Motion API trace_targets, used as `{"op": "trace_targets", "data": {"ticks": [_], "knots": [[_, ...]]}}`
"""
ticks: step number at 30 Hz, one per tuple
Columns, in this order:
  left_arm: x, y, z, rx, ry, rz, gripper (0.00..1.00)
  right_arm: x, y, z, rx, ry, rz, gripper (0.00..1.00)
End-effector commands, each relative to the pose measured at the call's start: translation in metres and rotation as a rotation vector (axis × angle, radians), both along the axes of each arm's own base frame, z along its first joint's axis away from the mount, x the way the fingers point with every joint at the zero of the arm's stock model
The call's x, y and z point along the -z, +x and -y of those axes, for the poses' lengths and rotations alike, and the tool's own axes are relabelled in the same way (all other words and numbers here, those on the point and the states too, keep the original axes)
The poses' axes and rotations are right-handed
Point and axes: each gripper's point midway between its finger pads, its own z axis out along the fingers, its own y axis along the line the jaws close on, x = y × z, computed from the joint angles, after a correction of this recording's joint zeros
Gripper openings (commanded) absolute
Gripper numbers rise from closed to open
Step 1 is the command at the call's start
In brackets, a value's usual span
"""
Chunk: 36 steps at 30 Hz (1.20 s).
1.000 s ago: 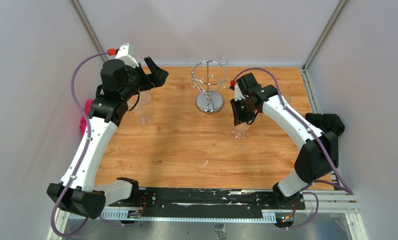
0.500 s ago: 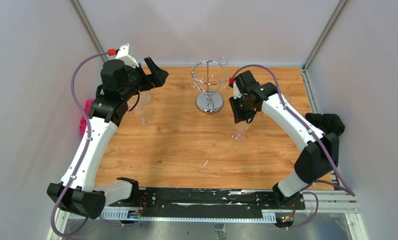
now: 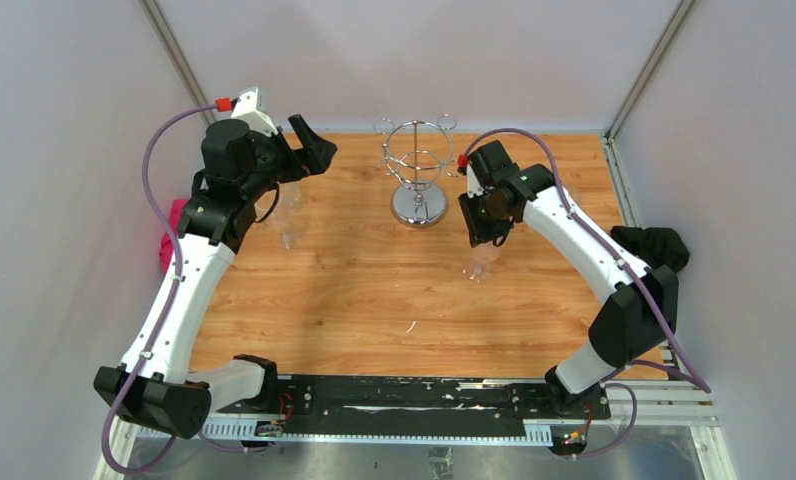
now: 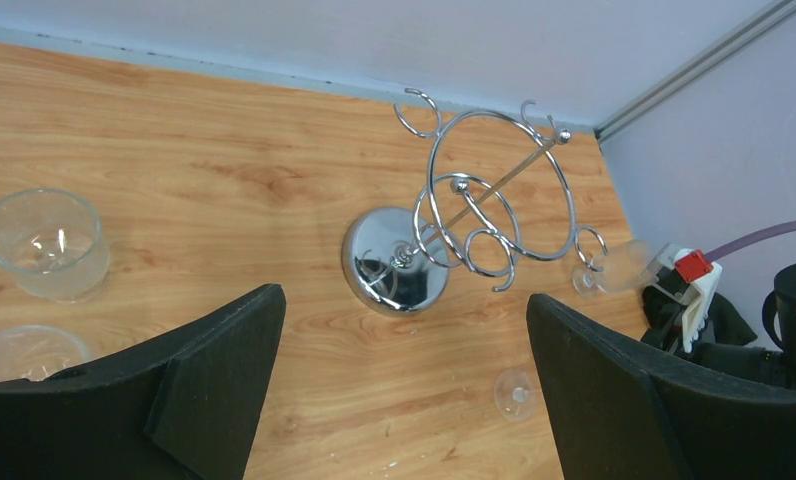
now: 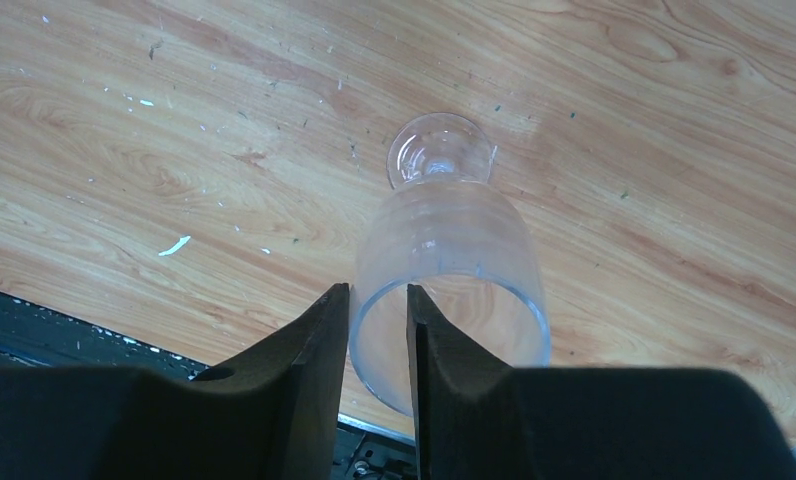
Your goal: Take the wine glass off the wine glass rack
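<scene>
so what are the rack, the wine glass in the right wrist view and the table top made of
The rack looks like chrome-plated metal wire: it is mirror-bright and its round base shows reflections. The wine glass is clear, with wood grain showing through it; glass or clear plastic, hard to tell. The table top shows light wood grain, smooth and fairly matte; it could be wood or laminate.

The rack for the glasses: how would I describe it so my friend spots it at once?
Find the wooden table, then the middle of its far edge. There stands the rack: a round mirrored base, a post and a ring of looped hooks. It alone is shiny metal; the glasses nearby are clear.
</scene>
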Motion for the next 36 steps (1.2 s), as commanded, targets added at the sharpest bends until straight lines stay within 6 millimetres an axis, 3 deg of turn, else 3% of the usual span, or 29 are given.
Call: {"op": "trace_targets", "data": {"ticks": [1, 5, 11, 23, 30, 36], "knots": [[-0.002, -0.005, 0.001, 0.012, 0.004, 0.014, 0.97, -0.013, -0.003, 0.000, 0.001, -0.014, 0.019, 0.33], [-0.004, -0.005, 0.001, 0.012, 0.004, 0.016, 0.97, -0.019, -0.001, 0.001, 0.012, -0.015, 0.043, 0.38], [-0.003, -0.005, 0.001, 0.012, 0.005, 0.012, 0.97, -0.035, 0.005, 0.006, 0.028, -0.022, 0.106, 0.53], [-0.003, -0.004, 0.001, 0.013, 0.017, 0.010, 0.98, -0.081, 0.018, 0.022, 0.091, -0.037, 0.281, 0.58], [-0.004, -0.007, -0.003, 0.002, 0.036, 0.024, 0.99, -0.123, 0.032, 0.066, 0.252, -0.154, 0.506, 0.59], [-0.005, -0.008, -0.007, -0.014, 0.051, 0.027, 1.00, -0.159, 0.023, 0.100, 0.407, -0.157, 0.699, 0.65]]}}
